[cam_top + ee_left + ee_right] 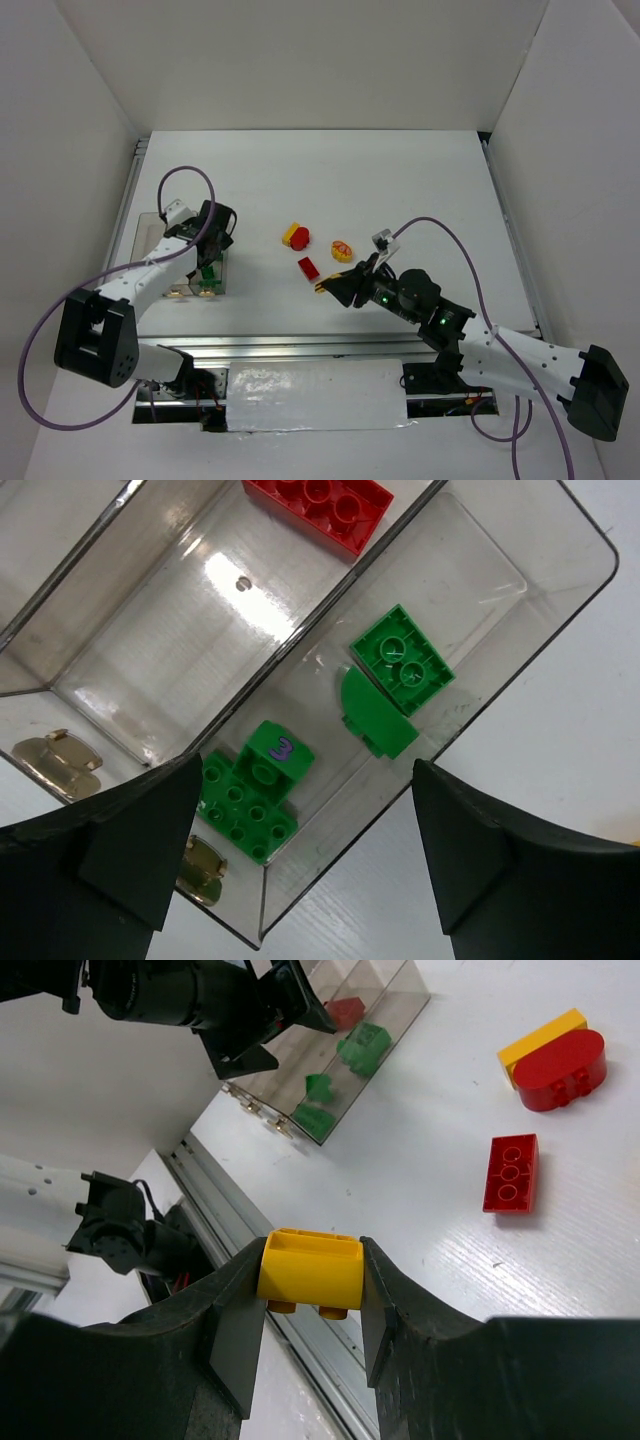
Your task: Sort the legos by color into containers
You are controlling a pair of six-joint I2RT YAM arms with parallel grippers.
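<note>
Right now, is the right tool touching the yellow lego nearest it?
Touching. The right wrist view shows the right tool clamping the yellow lego on both sides, with no gap.

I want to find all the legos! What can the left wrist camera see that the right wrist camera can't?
Only the left wrist view shows the purple 3 drawn on one green lego. Only the right wrist view shows the yellow brick pinched in the right gripper, plus a red brick, a yellow bar and a rounded red piece loose on the table. Both show the clear bins holding green legos and one red lego.
</note>
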